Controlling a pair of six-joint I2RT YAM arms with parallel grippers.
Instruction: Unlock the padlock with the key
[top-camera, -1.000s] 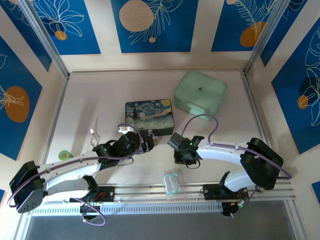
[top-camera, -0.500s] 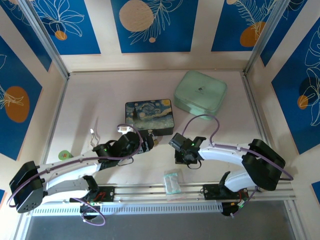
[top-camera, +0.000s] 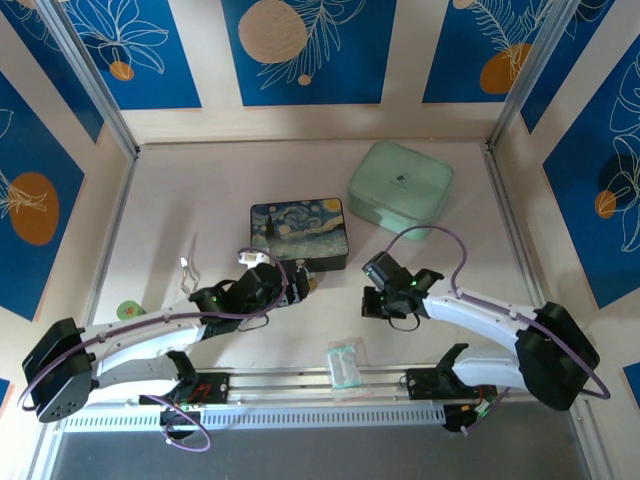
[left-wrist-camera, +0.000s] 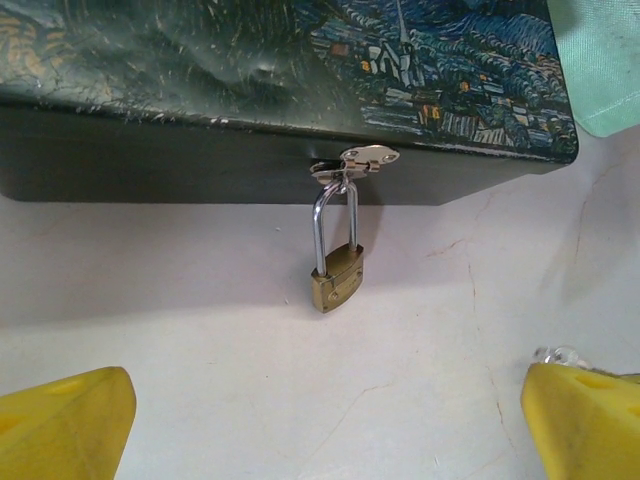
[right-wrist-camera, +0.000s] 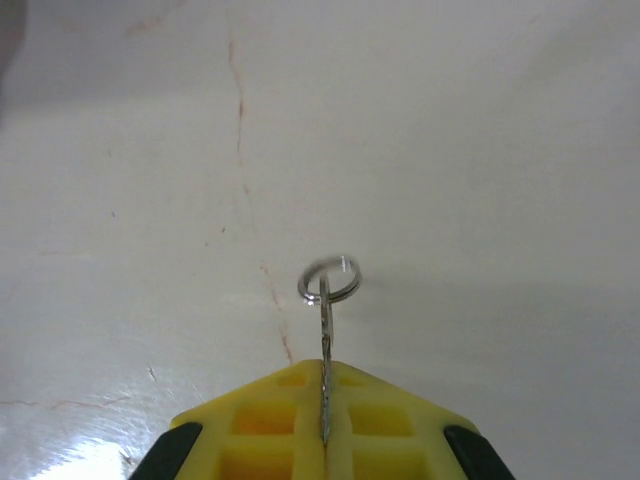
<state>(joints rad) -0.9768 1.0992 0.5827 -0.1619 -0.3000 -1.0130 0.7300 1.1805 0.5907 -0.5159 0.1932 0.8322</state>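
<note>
The small brass padlock (left-wrist-camera: 337, 275) hangs by its silver shackle from the hasp on the front of the starry-night box (left-wrist-camera: 300, 60), its body resting on the table. My left gripper (left-wrist-camera: 330, 420) is open just in front of it, yellow fingertips (left-wrist-camera: 70, 420) wide apart, nothing between them. In the top view the left gripper (top-camera: 298, 285) sits at the box's front edge beside the padlock (top-camera: 312, 282). My right gripper (right-wrist-camera: 324, 410) is shut on the thin silver key (right-wrist-camera: 325, 345), seen edge-on with its small ring (right-wrist-camera: 329, 281) sticking out over the bare table. The right gripper (top-camera: 377, 300) is right of the box.
A mint-green case (top-camera: 400, 185) lies behind and right of the starry-night box (top-camera: 298, 232). A clear plastic packet (top-camera: 346, 362) lies at the near edge between the arm bases. Silver wire loops (top-camera: 187, 266) and a small green disc (top-camera: 130, 310) lie at the left.
The right arm has swung right and slightly away from the near edge, carrying the key. The left gripper has hardly moved.
</note>
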